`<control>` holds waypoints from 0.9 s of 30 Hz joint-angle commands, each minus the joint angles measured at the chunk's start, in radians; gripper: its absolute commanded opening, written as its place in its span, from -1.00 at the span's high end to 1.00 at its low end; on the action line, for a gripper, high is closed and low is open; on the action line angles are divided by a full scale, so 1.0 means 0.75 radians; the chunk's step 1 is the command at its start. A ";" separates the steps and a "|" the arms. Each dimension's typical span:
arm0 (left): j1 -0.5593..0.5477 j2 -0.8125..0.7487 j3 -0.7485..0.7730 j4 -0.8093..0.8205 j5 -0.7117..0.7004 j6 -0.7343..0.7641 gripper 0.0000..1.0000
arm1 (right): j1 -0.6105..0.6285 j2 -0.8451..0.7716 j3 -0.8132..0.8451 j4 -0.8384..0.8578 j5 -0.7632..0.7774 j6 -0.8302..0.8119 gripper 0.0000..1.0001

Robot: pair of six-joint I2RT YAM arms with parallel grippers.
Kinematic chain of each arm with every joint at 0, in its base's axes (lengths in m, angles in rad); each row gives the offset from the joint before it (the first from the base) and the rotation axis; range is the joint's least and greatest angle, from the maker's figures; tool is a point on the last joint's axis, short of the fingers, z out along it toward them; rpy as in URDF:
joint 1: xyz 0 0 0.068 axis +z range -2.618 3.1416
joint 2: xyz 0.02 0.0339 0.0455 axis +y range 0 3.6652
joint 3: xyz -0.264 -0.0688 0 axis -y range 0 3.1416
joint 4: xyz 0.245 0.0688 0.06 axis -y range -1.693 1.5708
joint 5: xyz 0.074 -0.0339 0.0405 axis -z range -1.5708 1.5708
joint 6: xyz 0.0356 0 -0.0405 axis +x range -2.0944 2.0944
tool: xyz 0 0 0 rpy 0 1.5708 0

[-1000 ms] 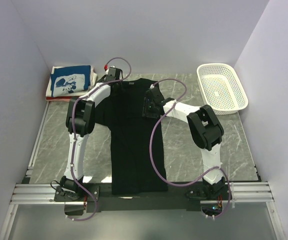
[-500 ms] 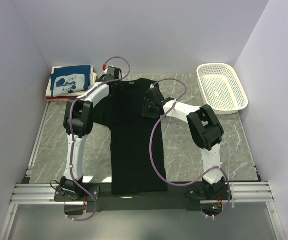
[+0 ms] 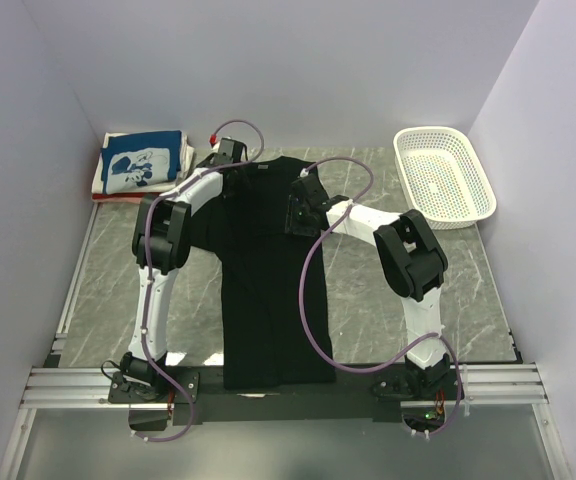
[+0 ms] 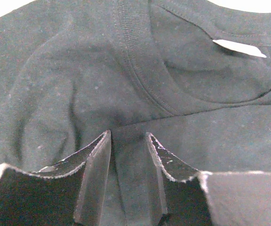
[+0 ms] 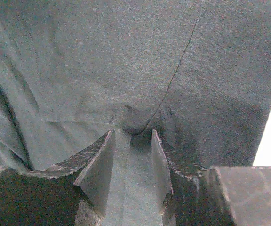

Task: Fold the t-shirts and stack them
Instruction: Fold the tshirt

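Slightly rightward went the left gripper (image 4: 127,141); it and the right gripper (image 5: 132,136) are each part open over the black t-shirt (image 3: 268,320). It lies long, not yet folded small or stacked, while the folded t-shirts (image 3: 140,165) wait far-left

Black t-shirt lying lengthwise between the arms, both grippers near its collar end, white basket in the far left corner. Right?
No: the white basket sits in the far right corner, as the top external view shows. The black t-shirt, left gripper and right gripper are as stated.
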 commanded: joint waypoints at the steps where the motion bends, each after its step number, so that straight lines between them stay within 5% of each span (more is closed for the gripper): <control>1: -0.011 0.013 0.020 0.003 0.010 -0.011 0.21 | 0.002 0.011 0.031 0.033 0.003 -0.003 0.13; 22: -0.047 -0.085 0.047 0.036 0.006 0.016 0.99 | 0.004 0.001 0.027 0.043 -0.009 -0.005 0.15; 27: -0.045 -0.134 0.032 0.048 -0.002 0.022 0.99 | 0.004 0.015 0.043 0.033 0.007 -0.005 0.15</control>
